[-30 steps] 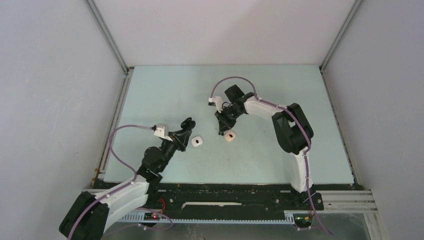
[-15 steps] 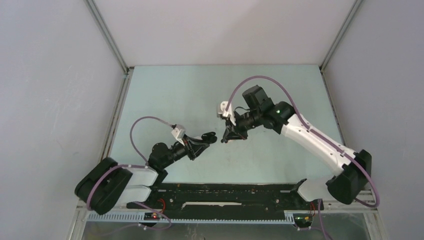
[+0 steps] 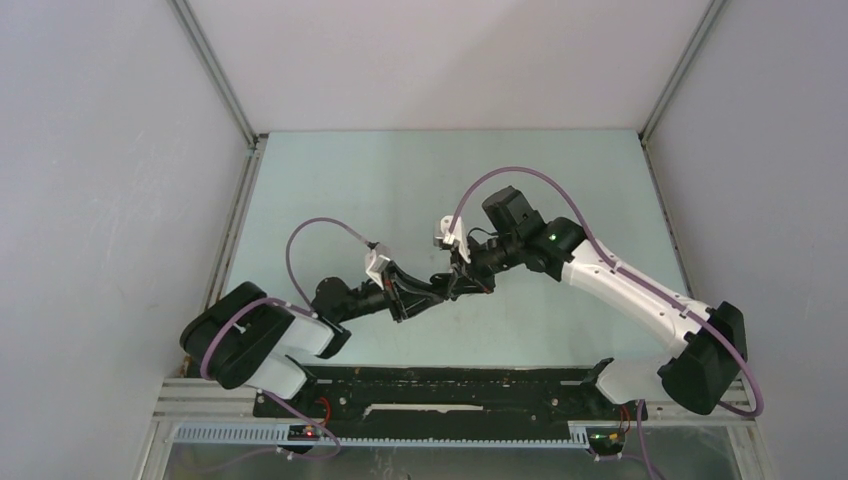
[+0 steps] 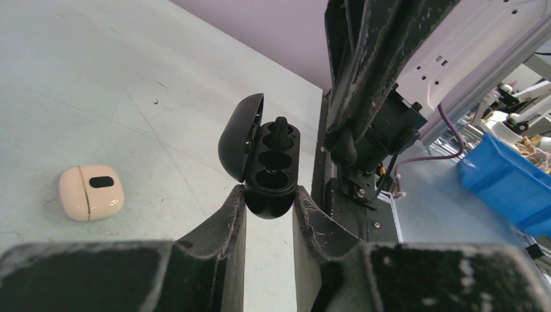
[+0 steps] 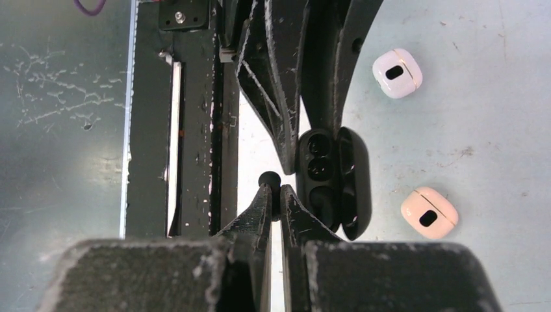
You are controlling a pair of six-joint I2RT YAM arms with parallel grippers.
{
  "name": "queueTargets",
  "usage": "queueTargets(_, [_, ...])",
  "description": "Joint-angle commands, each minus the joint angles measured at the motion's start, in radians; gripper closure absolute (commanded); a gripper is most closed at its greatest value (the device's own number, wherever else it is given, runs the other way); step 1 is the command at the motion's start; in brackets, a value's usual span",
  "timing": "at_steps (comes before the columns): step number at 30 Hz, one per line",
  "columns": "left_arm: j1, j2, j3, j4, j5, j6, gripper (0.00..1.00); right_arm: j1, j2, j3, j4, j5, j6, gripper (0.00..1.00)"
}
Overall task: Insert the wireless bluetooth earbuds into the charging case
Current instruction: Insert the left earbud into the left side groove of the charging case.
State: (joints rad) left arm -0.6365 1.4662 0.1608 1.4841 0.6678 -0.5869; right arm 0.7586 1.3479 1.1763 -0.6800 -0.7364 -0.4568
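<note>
My left gripper (image 4: 269, 195) is shut on an open black charging case (image 4: 269, 166) and holds it off the table with its lid swung back. My right gripper (image 5: 275, 190) is shut on a small black earbud (image 5: 269, 179), right beside the open case (image 5: 331, 182). In the left wrist view the right fingers (image 4: 364, 71) hang just right of the case. A dark knob (image 4: 281, 127) stands in the case's far socket. In the top view the left gripper (image 3: 440, 286) and the right gripper (image 3: 463, 280) meet at mid-table.
A closed white case (image 5: 397, 73) and a closed beige case (image 5: 429, 213) lie on the pale green table (image 3: 340, 190) beside the grippers. One pale case (image 4: 91, 192) shows left of the left fingers. The black mounting rail (image 3: 450, 385) runs along the near edge.
My left gripper has reached right with the black case. My right gripper has risen well up from the table, so the tips now meet. Both arms now cover the pale cases in the top view.
</note>
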Motion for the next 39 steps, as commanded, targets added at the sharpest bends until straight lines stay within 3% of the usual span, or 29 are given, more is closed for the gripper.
queueTargets(1, [-0.019,-0.008,0.01,0.103,0.045,0.0,1.0,0.01,-0.059,0.014,0.079,0.016,0.07,1.0])
queueTargets(6, [-0.041,-0.03,0.005,0.062,0.055,0.062,1.0,0.009,-0.063,0.013,0.099,0.051,0.109,1.0])
queueTargets(12, [-0.077,-0.114,0.018,-0.155,0.025,0.207,0.99,0.014,-0.06,0.013,0.106,0.051,0.117,1.0])
queueTargets(39, [-0.079,-0.126,0.001,-0.134,0.016,0.229,0.99,0.011,0.053,0.014,0.119,0.034,0.124,1.0])
